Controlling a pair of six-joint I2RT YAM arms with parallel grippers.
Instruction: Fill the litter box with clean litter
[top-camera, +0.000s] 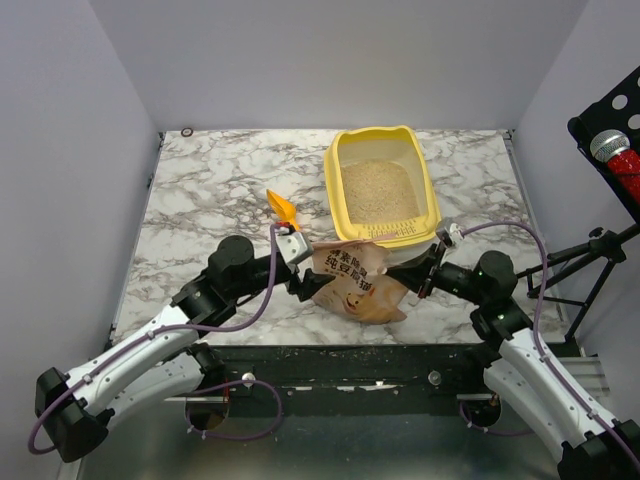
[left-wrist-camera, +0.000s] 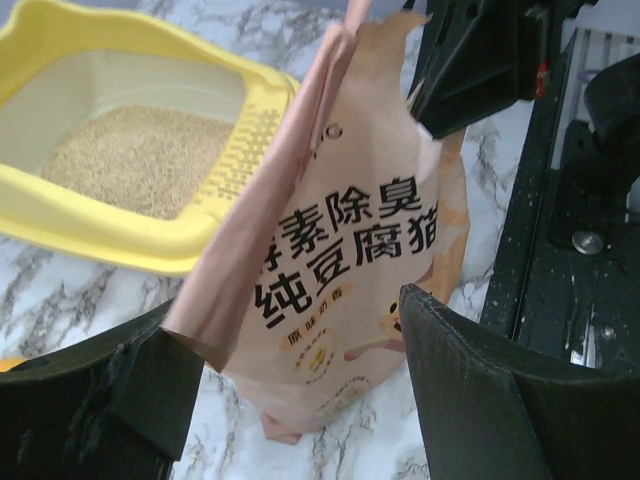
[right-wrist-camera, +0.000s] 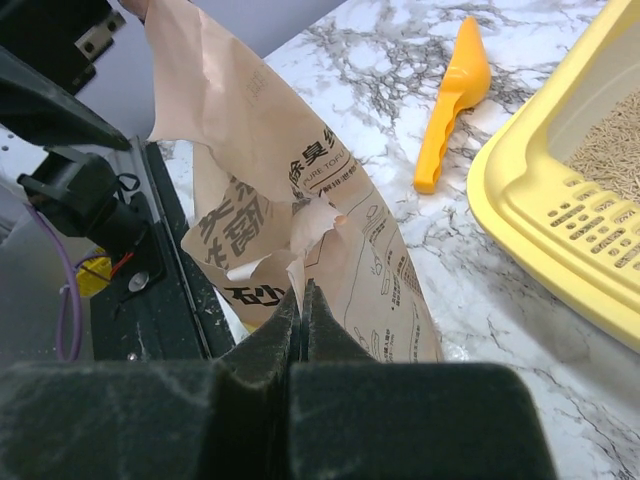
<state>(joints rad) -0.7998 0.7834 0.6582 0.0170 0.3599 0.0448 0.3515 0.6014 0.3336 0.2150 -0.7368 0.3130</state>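
Observation:
The yellow litter box stands at the back right of the marble table with beige clean litter in its bottom. It also shows in the left wrist view with the litter, and in the right wrist view. A pinkish-tan bag stands in front of the box, between the two grippers. My left gripper is open, its fingers either side of the bag. My right gripper is shut on the bag's torn edge.
An orange scoop lies left of the box, also in the right wrist view. A microphone and black stand are off the table at the right. The table's near edge runs just in front of the bag. Grey walls enclose the table.

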